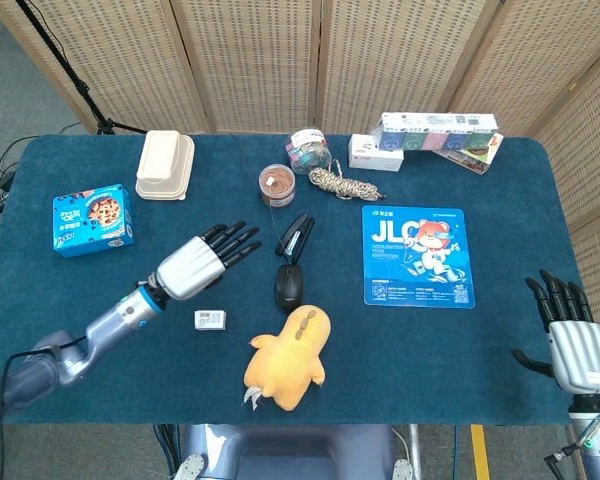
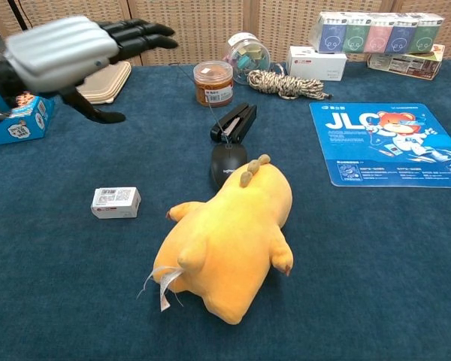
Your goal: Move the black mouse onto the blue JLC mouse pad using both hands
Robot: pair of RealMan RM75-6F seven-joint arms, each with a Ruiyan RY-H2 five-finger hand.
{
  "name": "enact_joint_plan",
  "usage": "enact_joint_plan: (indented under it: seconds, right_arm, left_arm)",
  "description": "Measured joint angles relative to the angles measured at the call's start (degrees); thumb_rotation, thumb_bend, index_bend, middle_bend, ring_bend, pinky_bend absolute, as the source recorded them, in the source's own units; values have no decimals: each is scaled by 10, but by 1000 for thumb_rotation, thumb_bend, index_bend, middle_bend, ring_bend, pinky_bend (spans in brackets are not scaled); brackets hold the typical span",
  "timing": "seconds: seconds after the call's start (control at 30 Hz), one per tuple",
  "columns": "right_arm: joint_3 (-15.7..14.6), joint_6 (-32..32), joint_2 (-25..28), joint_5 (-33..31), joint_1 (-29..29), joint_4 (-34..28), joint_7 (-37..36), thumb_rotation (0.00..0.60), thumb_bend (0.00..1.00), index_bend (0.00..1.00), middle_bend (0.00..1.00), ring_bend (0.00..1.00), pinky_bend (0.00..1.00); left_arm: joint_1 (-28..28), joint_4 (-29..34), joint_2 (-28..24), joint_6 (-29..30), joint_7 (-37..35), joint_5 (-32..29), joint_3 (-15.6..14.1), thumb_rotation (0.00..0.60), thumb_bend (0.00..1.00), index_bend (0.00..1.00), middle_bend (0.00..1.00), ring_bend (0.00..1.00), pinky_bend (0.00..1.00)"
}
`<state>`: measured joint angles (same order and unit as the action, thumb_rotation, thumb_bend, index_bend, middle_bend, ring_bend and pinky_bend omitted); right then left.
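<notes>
The black mouse (image 1: 289, 285) (image 2: 228, 162) lies on the blue cloth just above the yellow plush duck (image 1: 288, 356) (image 2: 227, 238), touching its head. The blue JLC mouse pad (image 1: 418, 255) (image 2: 389, 143) lies flat to the right, with nothing on it. My left hand (image 1: 202, 258) (image 2: 68, 50) hovers open to the left of the mouse, fingers spread, holding nothing. My right hand (image 1: 565, 335) stands open at the table's right front corner, far from the pad; the chest view does not show it.
A black stapler (image 1: 295, 235) (image 2: 234, 122) lies just behind the mouse. A small white box (image 1: 210, 319) (image 2: 116, 201) sits left of the duck. Behind are a brown jar (image 1: 276, 184), a rope coil (image 1: 343, 183), a beige container (image 1: 165, 164), a blue cookie box (image 1: 92, 219) and drink packs (image 1: 438, 129).
</notes>
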<state>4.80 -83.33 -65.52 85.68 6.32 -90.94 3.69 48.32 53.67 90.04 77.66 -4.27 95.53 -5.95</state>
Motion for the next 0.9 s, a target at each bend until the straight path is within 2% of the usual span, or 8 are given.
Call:
enact_joint_plan:
  seconds: [0.23,0.33,0.53,0.67,0.9]
  right_arm:
    - [13,55,-11,-30,35,-13,39,600,0,0,0,0,0]
    - [23,74,-12,-45,52,-37,61,600,0,0,0,0,0]
    - [48,114,-16,-81,94,-101,124,600,0,0,0,0,0]
    - [68,145,-23,-111,130,-128,156,600,0,0,0,0,0]
    - [99,206,-44,-187,207,-170,225,600,0,0,0,0,0]
  left_arm:
    - [-104,217,-166,11,29,-104,16,600,200,0,0,0,78]
    - [-157,284,-212,22,36,-150,20,600,200,0,0,0,75]
    - [-237,387,-263,53,50,-203,22,600,199,0,0,0,22]
    - [-277,426,-285,75,43,-216,23,600,200,0,0,0,13]
    - [-307,433,-302,89,18,-193,31,600,200,0,0,0,12]
